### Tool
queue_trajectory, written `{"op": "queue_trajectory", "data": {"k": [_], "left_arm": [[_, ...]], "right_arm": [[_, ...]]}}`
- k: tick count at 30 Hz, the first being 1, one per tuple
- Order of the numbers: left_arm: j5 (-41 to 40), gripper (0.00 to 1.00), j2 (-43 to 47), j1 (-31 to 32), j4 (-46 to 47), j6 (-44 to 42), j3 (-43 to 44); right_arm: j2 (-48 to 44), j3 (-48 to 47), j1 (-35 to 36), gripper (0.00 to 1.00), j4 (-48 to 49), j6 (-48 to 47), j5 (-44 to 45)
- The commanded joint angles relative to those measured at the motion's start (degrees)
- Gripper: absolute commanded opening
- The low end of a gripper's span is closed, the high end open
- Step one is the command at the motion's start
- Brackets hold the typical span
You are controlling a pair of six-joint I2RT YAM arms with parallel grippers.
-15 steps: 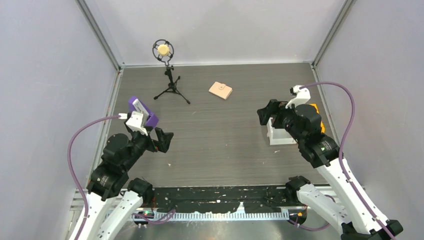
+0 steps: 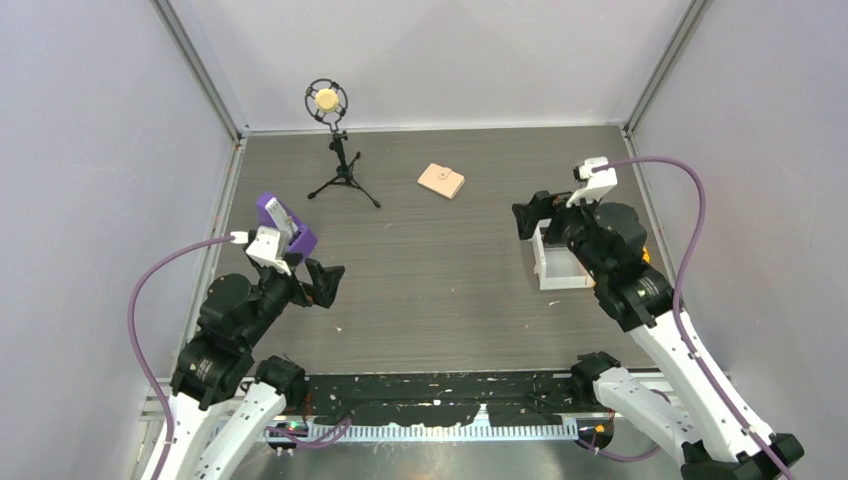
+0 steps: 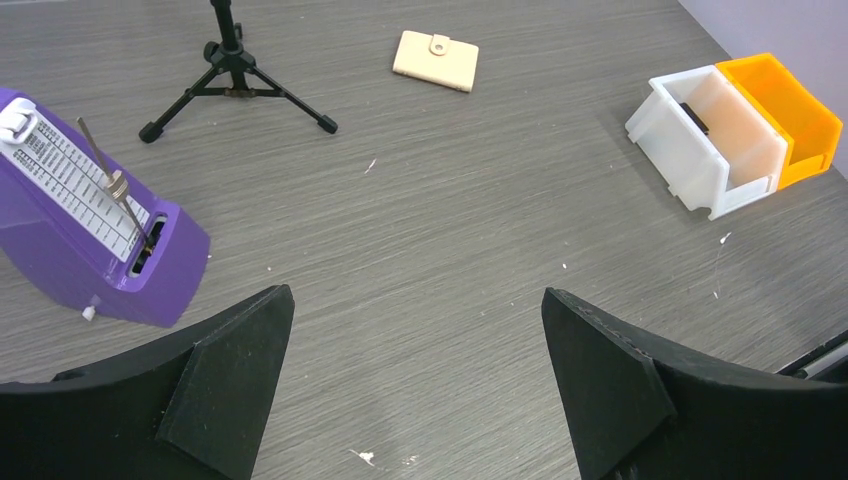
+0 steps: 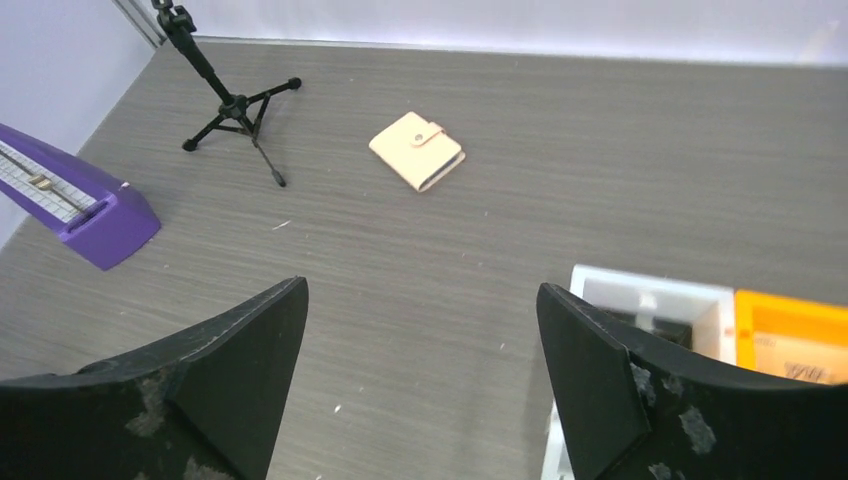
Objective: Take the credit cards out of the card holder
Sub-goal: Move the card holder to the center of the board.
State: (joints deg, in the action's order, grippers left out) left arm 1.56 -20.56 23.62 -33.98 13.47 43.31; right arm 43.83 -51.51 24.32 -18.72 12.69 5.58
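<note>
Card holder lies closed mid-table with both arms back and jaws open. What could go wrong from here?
1. The card holder lies flat and snapped shut; jaws coming down may slide it across the table instead of lifting it.
2. No cards show; unsnapping the tab probably needs one arm pinning it, or it flips.
3. The microphone tripod stands left of it; the left arm's reach could clip a leg.

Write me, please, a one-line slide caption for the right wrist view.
Open right gripper hovers short of the closed tan card holder on the grey table; tripod, purple metronome and white bin nearby.
</note>
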Motion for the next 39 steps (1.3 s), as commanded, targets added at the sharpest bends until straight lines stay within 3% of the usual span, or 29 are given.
{"op": "queue_trajectory", "data": {"k": [1, 6, 10, 14, 21, 29, 39], "left_arm": [[0.44, 0.99, 0.7, 0.12, 1.46, -0.21, 0.89], [0.37, 0.99, 0.81, 0.12, 1.37, -0.29, 0.94], [0.26, 0.99, 1.2, 0.14, 1.46, -0.38, 0.72], [0.28, 0.99, 1.13, 0.12, 1.69, -0.63, 0.85], [-0.58, 0.99, 1.37, 0.11, 1.51, -0.82, 0.72], [-0.42, 0.99, 1.75, 0.11, 1.55, -0.91, 0.55], [-0.34, 0.99, 1.07, 0.11, 1.5, -0.93, 0.64]], "right_arm": [[7.95, -0.53, 0.2, 0.9, 11.48, -13.67, -2.47], [20.2, -7.44, 0.21, 0.83, 13.52, -12.52, -1.67], [34.24, -14.76, 0.21, 0.81, 12.96, -0.12, -0.2], [46.49, -22.41, 0.14, 0.72, 11.98, 11.86, 1.09], [62.44, -32.22, 0.06, 0.65, 13.64, 29.13, -0.44], [75.46, -41.76, -0.7, 0.64, 13.16, 31.39, 5.4], [81.99, -44.91, -3.3, 0.62, 13.23, 33.91, 3.39]]}}
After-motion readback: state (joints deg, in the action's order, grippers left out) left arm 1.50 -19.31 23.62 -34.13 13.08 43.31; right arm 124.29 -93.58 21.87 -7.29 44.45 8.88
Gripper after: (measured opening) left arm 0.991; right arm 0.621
